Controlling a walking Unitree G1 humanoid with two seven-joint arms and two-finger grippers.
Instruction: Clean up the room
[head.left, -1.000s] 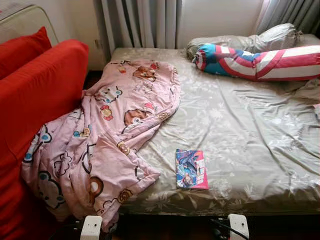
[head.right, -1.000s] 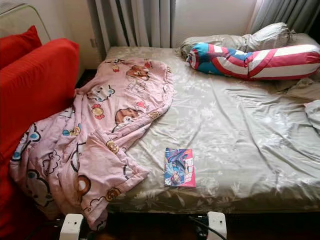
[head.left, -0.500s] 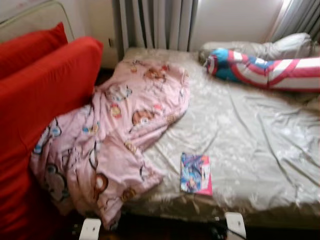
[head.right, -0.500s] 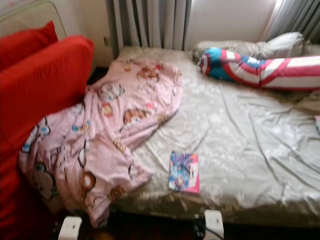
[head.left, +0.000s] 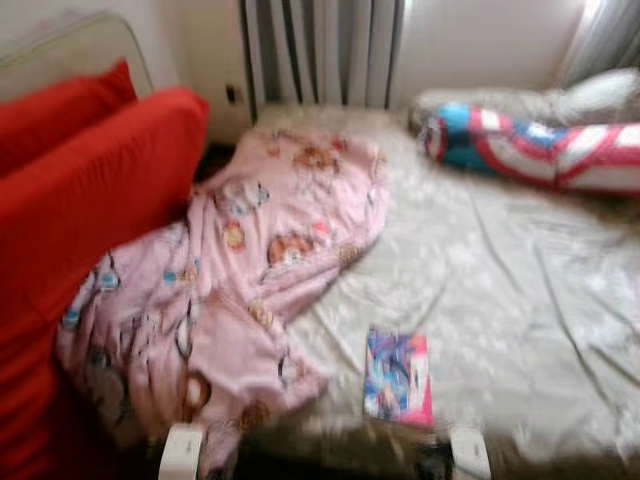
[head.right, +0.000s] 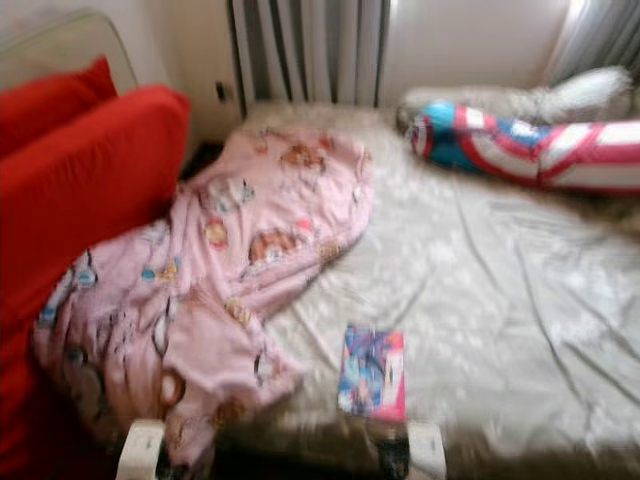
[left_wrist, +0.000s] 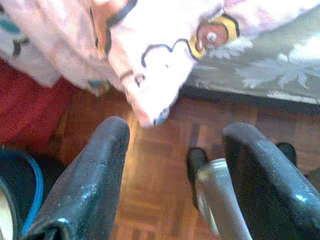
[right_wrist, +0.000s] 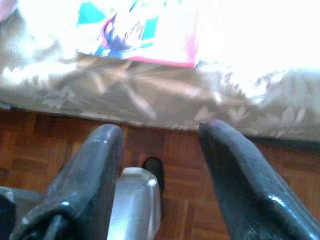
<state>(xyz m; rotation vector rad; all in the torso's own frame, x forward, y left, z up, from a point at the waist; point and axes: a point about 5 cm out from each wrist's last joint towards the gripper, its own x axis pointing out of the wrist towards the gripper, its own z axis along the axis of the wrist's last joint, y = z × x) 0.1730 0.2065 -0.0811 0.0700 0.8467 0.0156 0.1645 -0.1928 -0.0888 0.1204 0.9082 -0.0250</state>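
Down low at the foot of the bed, both arms hang with nothing in them. The left claw (left_wrist: 170, 175) stands wide, its two black fingers apart over the wooden floor (left_wrist: 150, 165), just below the drooping corner of the pink blanket (head.left: 240, 270). The right claw (right_wrist: 160, 170) is spread wide too, over the same floor, with the bed's edge just beyond it and the book's pink border above that.

The book (head.left: 399, 375) lies flat on the grey-green sheet (head.left: 520, 290), close to the near edge of the bed (head.right: 500, 440), just beside the blanket's lower fold but seemingly not under it. Its long axis runs from the foot of the bed toward the head, the short edge facing the robot. It looks thin and light, a stiff glossy cover likely to slide on the sheet; I would take it by the near short edge, one finger slipped beneath.

The blanket sprawls from the bed's left half across onto the red sofa (head.left: 80, 200), its length running diagonally from the far middle of the bed to the near left. It is soft and floppy and will bunch; a pinch on the hanging corner seems easiest.

Farther off a striped red, white and blue bolster (head.left: 540, 150) lies crosswise at the head, with curtains (head.left: 320, 50) behind. The head views are blurred.
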